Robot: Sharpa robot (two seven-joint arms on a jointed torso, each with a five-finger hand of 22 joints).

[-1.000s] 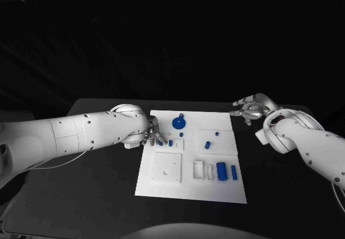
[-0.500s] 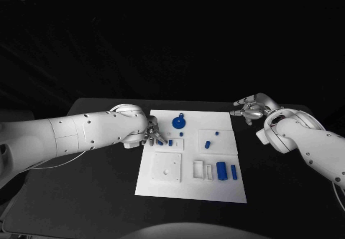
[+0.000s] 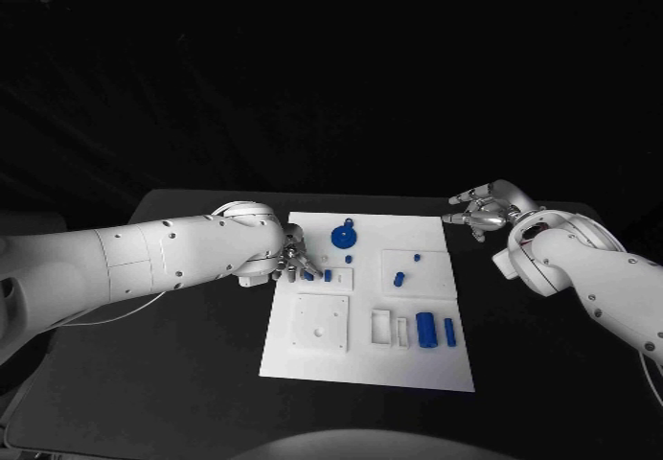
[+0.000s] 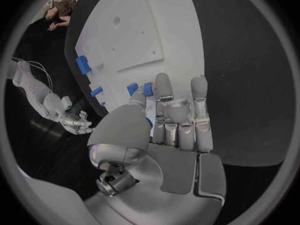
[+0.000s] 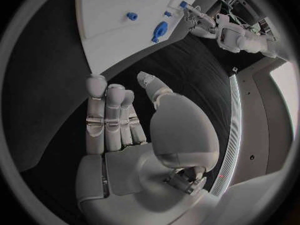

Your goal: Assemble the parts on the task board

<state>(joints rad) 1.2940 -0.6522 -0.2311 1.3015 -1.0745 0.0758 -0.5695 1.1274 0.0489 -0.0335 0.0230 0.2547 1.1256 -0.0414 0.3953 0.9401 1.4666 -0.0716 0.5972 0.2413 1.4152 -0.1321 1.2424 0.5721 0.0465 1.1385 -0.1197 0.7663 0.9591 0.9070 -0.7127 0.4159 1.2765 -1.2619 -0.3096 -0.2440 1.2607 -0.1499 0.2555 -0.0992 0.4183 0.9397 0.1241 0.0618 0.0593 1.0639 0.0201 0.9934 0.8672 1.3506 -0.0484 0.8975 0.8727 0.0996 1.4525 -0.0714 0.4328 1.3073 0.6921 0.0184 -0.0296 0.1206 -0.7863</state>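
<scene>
The task board (image 3: 415, 364) is plain white, and the parts (image 3: 427, 329) on it are bright blue. Both arms are white, each robot hand (image 3: 477, 213) silver. The table (image 3: 166, 383) is unpatterned black.

We note the task board (image 3: 371, 356) as a matt white plate, plastic-looking, smooth. The parts (image 3: 425, 329) on it are blue, apparently smooth plastic with a dull sheen. The table (image 3: 166, 364) reads as matt black, its finish even. Both arms carry glossy white shells (image 3: 152, 254), hard and moulded. The left hand (image 4: 165, 122) and right hand (image 5: 125, 120) look like satin silver metal or metallised plastic; we cannot tell which, and the fingertips (image 4: 162, 81) seem slightly duller
</scene>
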